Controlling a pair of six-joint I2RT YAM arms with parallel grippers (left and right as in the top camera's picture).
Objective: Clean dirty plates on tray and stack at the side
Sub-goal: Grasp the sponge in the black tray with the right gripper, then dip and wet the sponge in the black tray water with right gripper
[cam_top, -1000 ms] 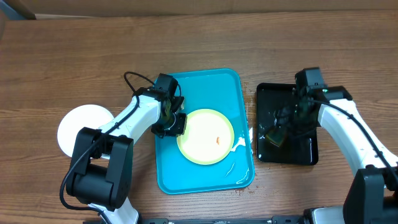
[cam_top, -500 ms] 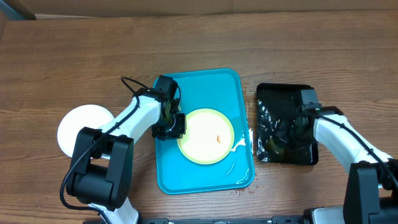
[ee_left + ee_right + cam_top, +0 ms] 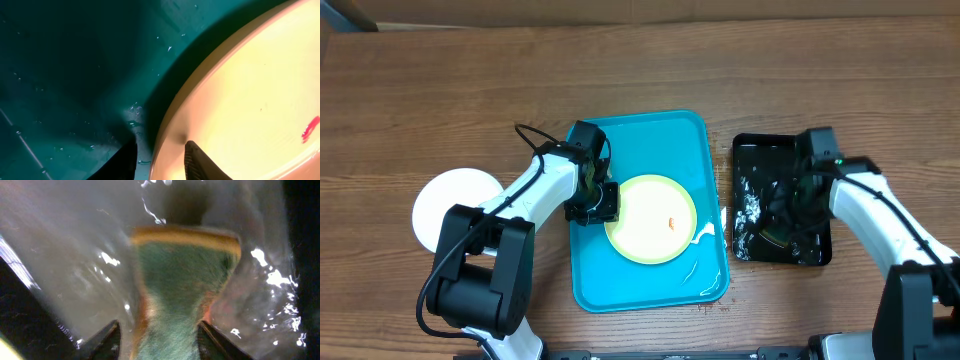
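Note:
A pale yellow-green plate with an orange-red smear lies on the turquoise tray. My left gripper is at the plate's left rim. In the left wrist view the gripper is partly open at the rim of the plate, one finger on the plate and one over the wet tray. My right gripper is low in the black tray. In the right wrist view it is partly open around a green and yellow sponge. A white plate lies on the table at the left.
Soapy water and foam show in the black tray and along the turquoise tray's right rim. The wooden table stretches round both trays. A cable loops from the left arm.
My right arm has shifted within the black tray with the sponge, down and then back a little. The left gripper and the yellow-green plate have not moved.

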